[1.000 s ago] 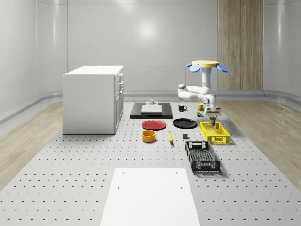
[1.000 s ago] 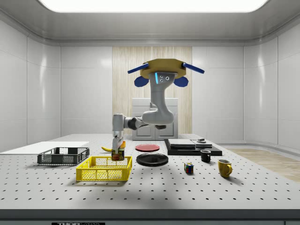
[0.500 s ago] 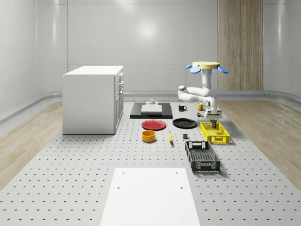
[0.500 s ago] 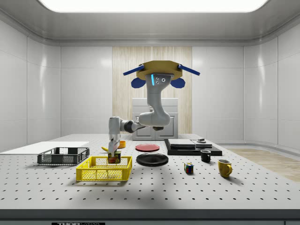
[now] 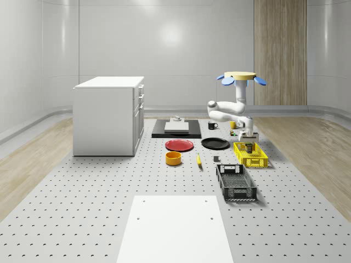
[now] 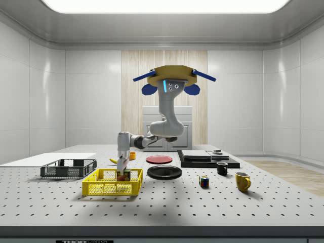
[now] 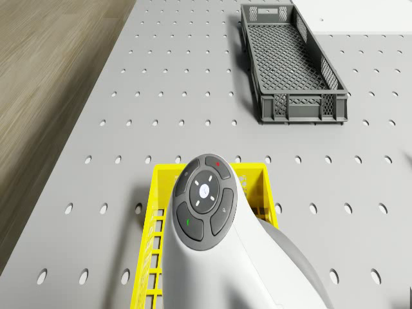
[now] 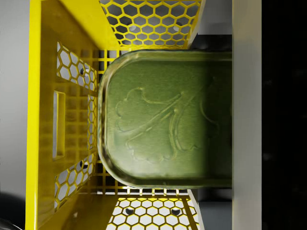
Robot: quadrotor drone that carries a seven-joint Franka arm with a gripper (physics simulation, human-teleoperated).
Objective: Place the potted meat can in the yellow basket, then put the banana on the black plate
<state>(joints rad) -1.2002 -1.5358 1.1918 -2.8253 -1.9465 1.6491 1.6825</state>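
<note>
A: Since the frame a second ago the arm has come down. In the side view the gripper (image 6: 122, 172) then held the can above the basket's rim; now it is sunk between the walls of the basket (image 6: 104, 188). The drone (image 6: 173, 77) has drifted a little toward the side view's left and hovers over the table, behind the basket and near the plate (image 6: 164, 172).

B: And the can (image 8: 165, 120)?

A: It sits low in the basket, green lid facing the wrist camera, yellow mesh on three sides of it. Whether it touches the floor of the basket cannot be told.

B: Are the fingers clamped on it?

A: By the look of it, yes. In the wrist view a finger (image 8: 247, 115) lies flush along one edge of the can, so the gripper seems to pinch it.

B: So which step is this?

A: The end of the first one: the can is in place but not let go. The next move calls for the fingers to part, then a straight lift clear of the mesh walls.

B: And after that?

A: The banana (image 5: 198, 159), which lies on the table (image 5: 82, 208) between the orange bowl (image 5: 173, 158) and the grey crate (image 5: 236, 182). It is well apart from the gripper, so the drone must shift over to it.
</note>
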